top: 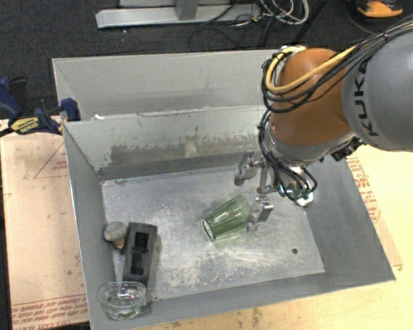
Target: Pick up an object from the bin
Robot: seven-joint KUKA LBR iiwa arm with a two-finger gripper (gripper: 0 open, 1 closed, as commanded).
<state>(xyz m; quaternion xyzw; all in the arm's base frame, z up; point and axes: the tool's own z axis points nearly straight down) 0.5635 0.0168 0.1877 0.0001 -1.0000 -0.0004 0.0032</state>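
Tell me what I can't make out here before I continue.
All in the camera view:
1. The green glass: its right end is behind the gripper, contact unclear.
2. The pebble: its right edge is behind the black block.

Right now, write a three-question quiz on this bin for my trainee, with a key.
1. True or false: the green glass tumbler stands upright on the floor of the grey metal bin.
2. In the camera view, on which side of the tumbler is the hand? A) its left B) its right C) below it, toward the near wall.
3. What lies right beside the black rectangular plastic block, at its upper left end?

Key: 1 false, it lies on its side. 2 B. 3 the small grey-brown stone.
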